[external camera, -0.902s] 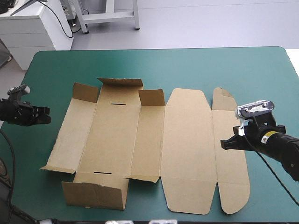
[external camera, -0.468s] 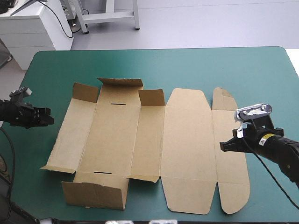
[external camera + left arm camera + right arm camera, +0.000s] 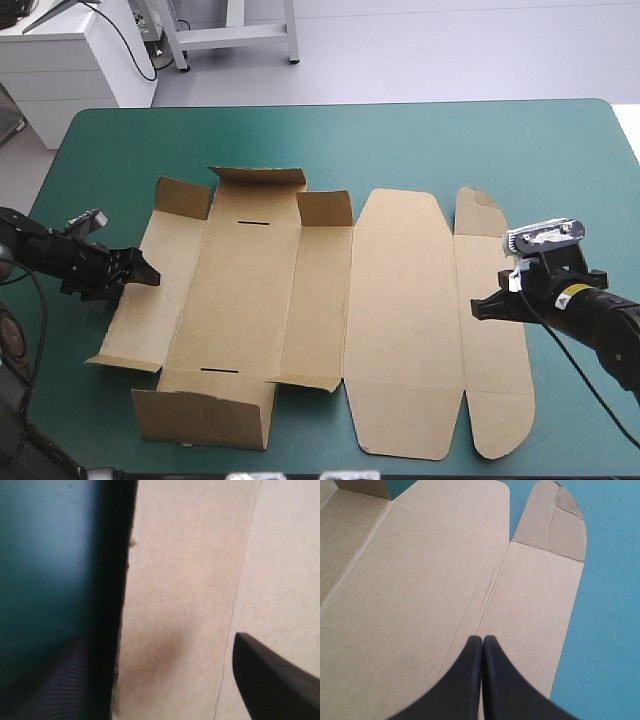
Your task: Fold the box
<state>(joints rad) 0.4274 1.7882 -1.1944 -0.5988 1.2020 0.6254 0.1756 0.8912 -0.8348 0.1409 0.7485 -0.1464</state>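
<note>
Two arms reach toward the brown box (image 3: 400, 300), which lies opened out almost flat across the middle of the bench (image 3: 400, 140) with its teal-green cover. Short flaps (image 3: 258, 176) along the box's far edge and one wide flap (image 3: 205, 418) at its near left corner stand tilted up, while the rest lies flat. The left arm (image 3: 60, 255) comes in low at the box's left edge, and the left jaws stand open. One black finger (image 3: 275, 680) is over the leftmost panel and the other is off the box on the cover side, so the box's edge runs between them. I cannot tell whether they touch the board. The right arm (image 3: 600, 320) is over the box's right side. The right jaws are pressed together into one point and hold nothing, their tip over the crease beside the narrow rounded strip (image 3: 495, 330) at the box's right edge.
</note>
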